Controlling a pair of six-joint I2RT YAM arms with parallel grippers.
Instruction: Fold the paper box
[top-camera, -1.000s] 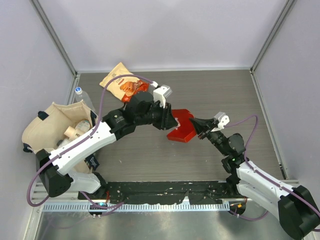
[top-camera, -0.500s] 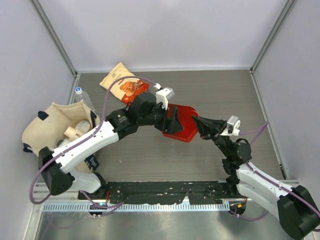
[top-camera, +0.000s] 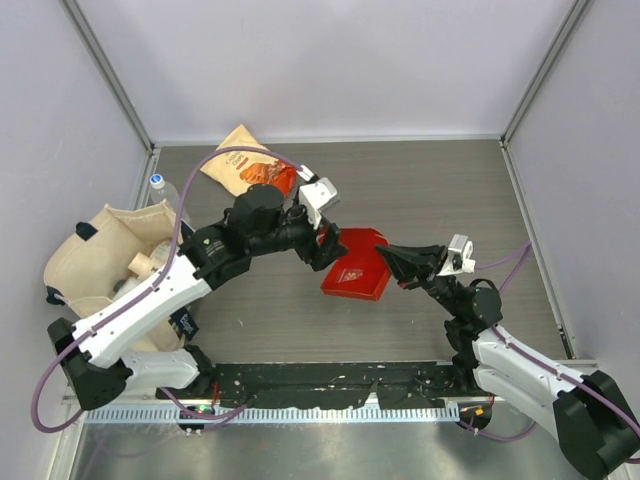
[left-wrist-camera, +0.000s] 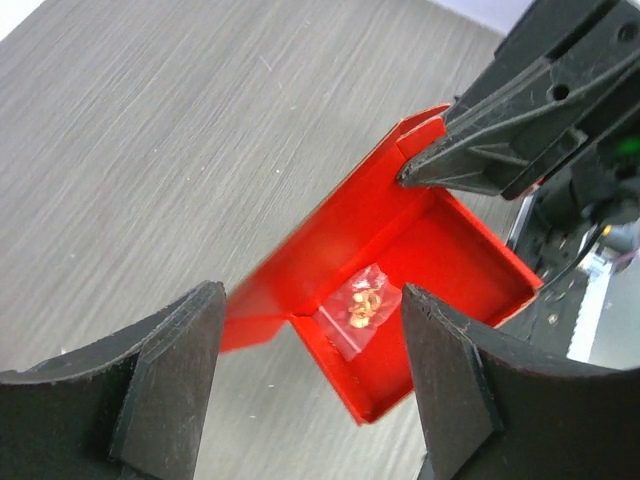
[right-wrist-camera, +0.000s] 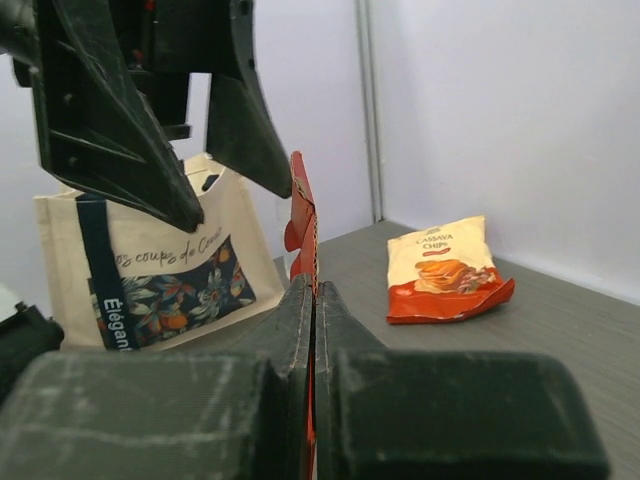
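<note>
The right gripper (top-camera: 384, 251) is pinching the paper box (top-camera: 357, 270) by its right flap near mid-table, while the left gripper (top-camera: 328, 247) is hovering open just left of it. The card looks light, thin and easily creased, so it is probably best gripped along the flap edges.

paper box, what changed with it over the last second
The left gripper opened, released the paper box and backed off leftward. The box shifted slightly toward the near edge. The right gripper stayed shut on its edge; the snack bag and tote bag did not move.
</note>
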